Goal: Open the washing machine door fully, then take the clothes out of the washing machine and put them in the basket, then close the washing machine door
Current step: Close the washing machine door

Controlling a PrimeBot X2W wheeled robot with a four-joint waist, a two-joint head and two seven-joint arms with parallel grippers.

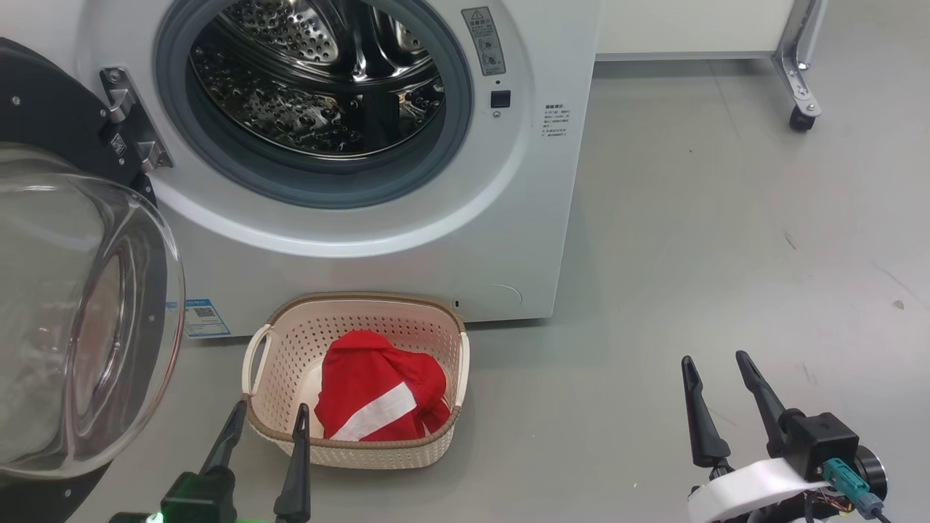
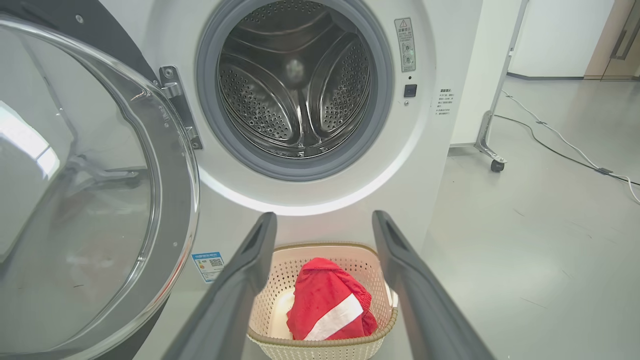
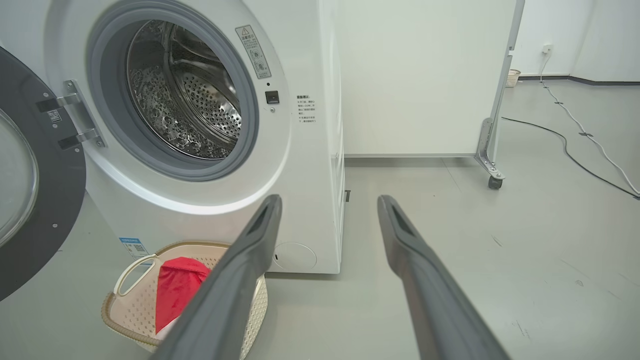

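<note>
Left gripper (image 1: 270, 407), just in front of the basket (image 1: 363, 298) holding the clothes (image 1: 374, 396), and right gripper (image 1: 713, 357) gape empty, leaving the washing machine door (image 1: 73, 312) to close.

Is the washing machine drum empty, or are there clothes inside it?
Empty: the steel drum shows bare metal, and the red clothes lie in the basket.

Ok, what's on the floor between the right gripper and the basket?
Nothing. In the head view, bare grey floor runs from the basket to the open right gripper.
</note>
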